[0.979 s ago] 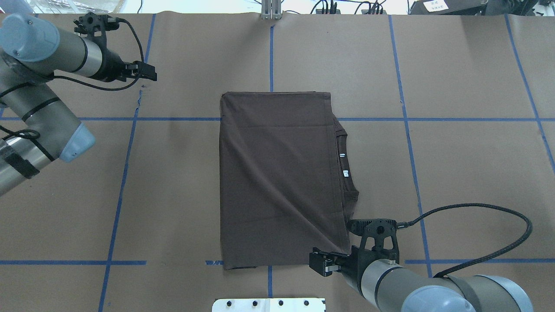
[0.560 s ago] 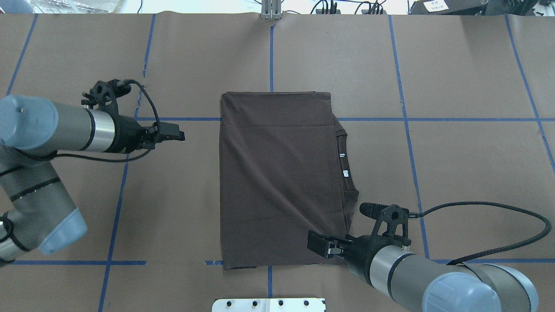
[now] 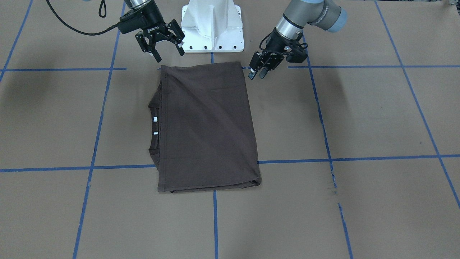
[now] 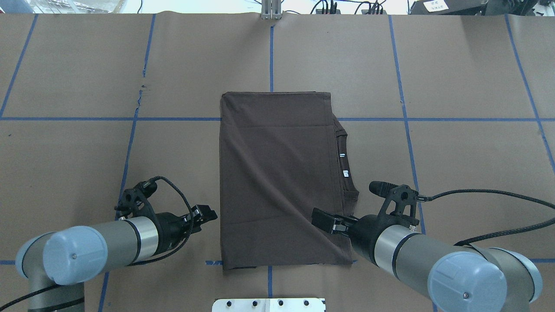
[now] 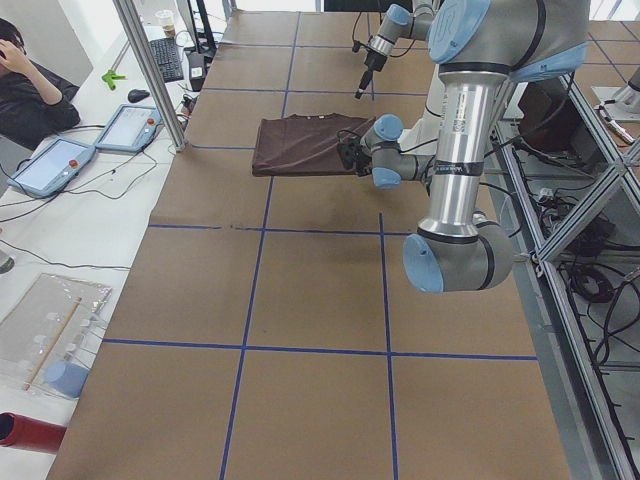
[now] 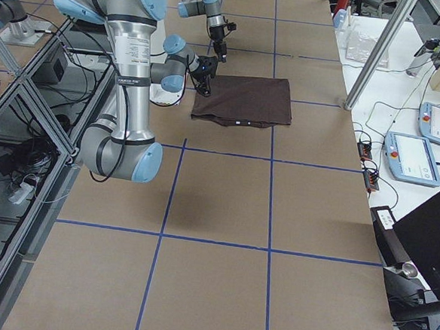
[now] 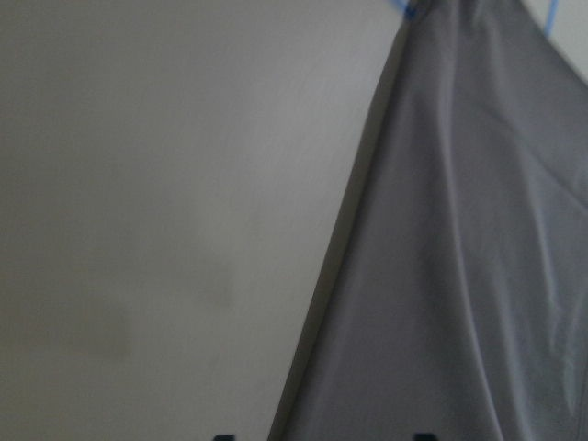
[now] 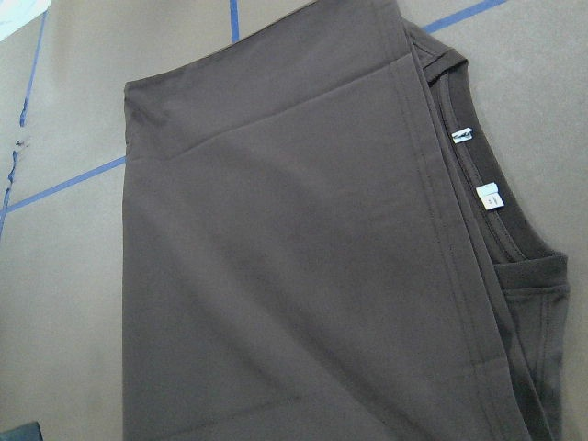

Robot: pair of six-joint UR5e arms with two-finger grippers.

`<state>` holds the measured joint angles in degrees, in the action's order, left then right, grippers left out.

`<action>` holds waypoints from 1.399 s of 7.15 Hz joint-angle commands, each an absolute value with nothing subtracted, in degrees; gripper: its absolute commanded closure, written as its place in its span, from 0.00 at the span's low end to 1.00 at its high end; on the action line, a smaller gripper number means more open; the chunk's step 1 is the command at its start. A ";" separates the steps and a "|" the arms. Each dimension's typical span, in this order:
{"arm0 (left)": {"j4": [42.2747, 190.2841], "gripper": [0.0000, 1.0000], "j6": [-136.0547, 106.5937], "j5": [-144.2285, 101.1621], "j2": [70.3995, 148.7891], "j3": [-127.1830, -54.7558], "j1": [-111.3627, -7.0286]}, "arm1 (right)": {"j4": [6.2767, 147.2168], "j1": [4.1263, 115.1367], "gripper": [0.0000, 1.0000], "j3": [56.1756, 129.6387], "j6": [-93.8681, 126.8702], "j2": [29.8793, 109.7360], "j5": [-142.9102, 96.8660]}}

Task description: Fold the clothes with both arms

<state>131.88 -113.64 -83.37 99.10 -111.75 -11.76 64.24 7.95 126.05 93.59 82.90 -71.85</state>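
Note:
The dark grey-brown T-shirt (image 4: 277, 182) lies folded into a rectangle on the brown table paper, also in the front view (image 3: 205, 126). Its collar with white tags (image 4: 345, 173) pokes out along my right side. My left gripper (image 4: 208, 215) is open and low beside the shirt's near left corner (image 3: 257, 73). The left wrist view shows the shirt's edge (image 7: 459, 276) between its spread fingertips. My right gripper (image 3: 169, 54) is wide open and empty. It hovers by the near right corner (image 4: 316, 216), and its wrist view looks down on the cloth (image 8: 303, 276).
The white pedestal base (image 3: 212, 25) stands just behind the shirt's near edge. Blue tape lines (image 4: 130, 143) cross the table paper. A person (image 5: 30, 90) sits at a side desk with tablets (image 5: 130, 127) beyond the table's far edge.
My left arm has swung from the far left of the table down to the shirt's near left corner. My right gripper has moved forward from the near edge to over the near right corner.

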 commanded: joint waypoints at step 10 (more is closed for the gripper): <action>128.41 0.51 -117.51 -78.14 104.67 -107.58 -2.64 | 64.25 8.17 0.00 125.95 93.69 83.14 -71.81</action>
